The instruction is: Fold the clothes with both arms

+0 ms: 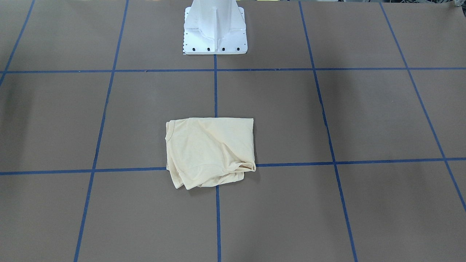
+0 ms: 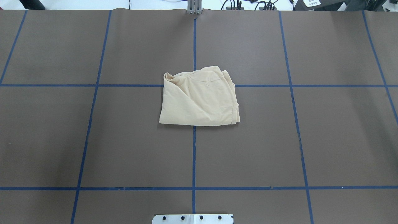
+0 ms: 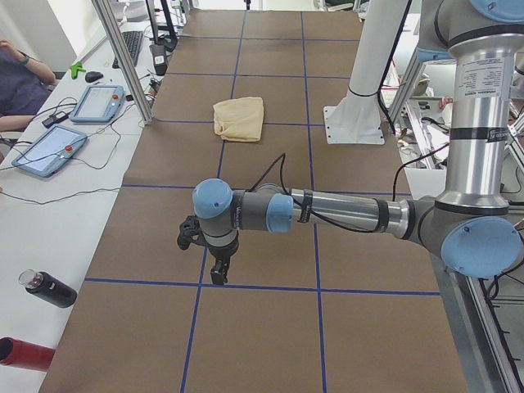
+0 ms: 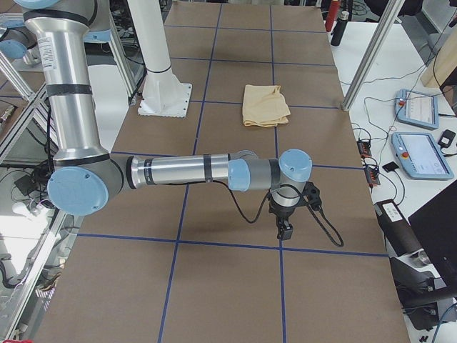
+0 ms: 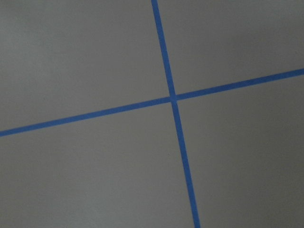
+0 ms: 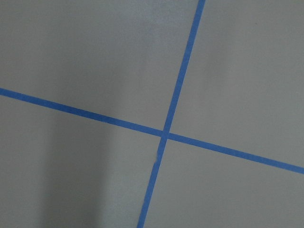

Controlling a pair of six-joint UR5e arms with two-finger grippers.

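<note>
Cream-yellow thin folded T-shirt mid brown blue-taped bench: my-side edge straight, far edge rumpled. My left arm and right arm well apart from it. Jaws apart or together: can't tell.

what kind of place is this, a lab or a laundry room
Most likely a robotics lab: the left arm and right arm reach over a table marked with a blue tape grid, and control tablets lie on a side bench.
</note>
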